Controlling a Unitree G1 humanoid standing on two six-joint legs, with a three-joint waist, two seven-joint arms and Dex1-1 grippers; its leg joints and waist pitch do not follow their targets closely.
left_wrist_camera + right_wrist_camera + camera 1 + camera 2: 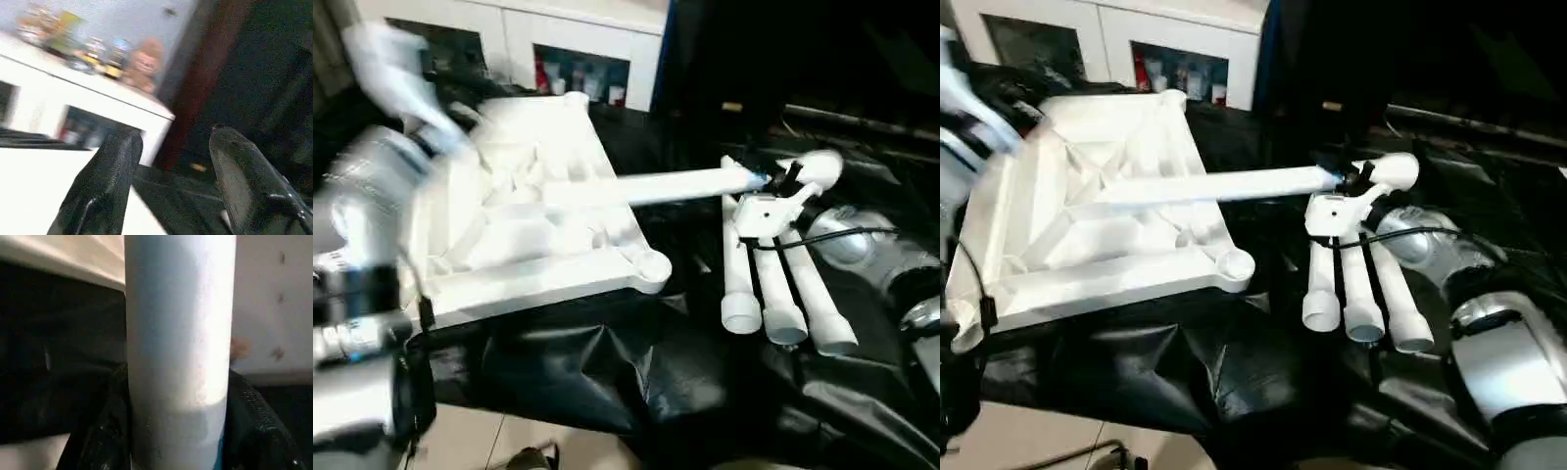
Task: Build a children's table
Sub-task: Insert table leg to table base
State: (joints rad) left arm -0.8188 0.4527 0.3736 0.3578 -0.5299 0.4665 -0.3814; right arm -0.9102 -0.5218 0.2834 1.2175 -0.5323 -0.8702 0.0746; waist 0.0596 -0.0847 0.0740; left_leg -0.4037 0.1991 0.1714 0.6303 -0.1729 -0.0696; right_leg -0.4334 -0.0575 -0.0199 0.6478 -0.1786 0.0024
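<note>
The tabletop (1107, 215) lies upside down on the black-covered desk (1263, 372), its ribbed underside facing up and one round corner socket (1234, 266) turned toward the robot. Its long axis runs from the robot's near left toward the white cabinet (1175, 44) at the back.

The right gripper (1351, 178) is closed on one leg (1214, 186), clamping it near one end; in the right wrist view the white tube (178, 333) fills the space between the two black fingers (254, 426), touching both. This leg is held roughly level above the desk, its long axis running across the scene from the gripper on the right toward the left, with its far end reaching out over the middle of the tabletop's underside.

Three more legs (1361, 284) lie side by side on the desk just below the right gripper, touching or nearly touching one another. Their long axes run toward the robot, open wide ends nearest the camera.

The left gripper (176, 161) is open, its two black fingers (110, 181) well apart with nothing between them. It is raised over the far left part of the tabletop, pointing toward the cabinet.
</note>
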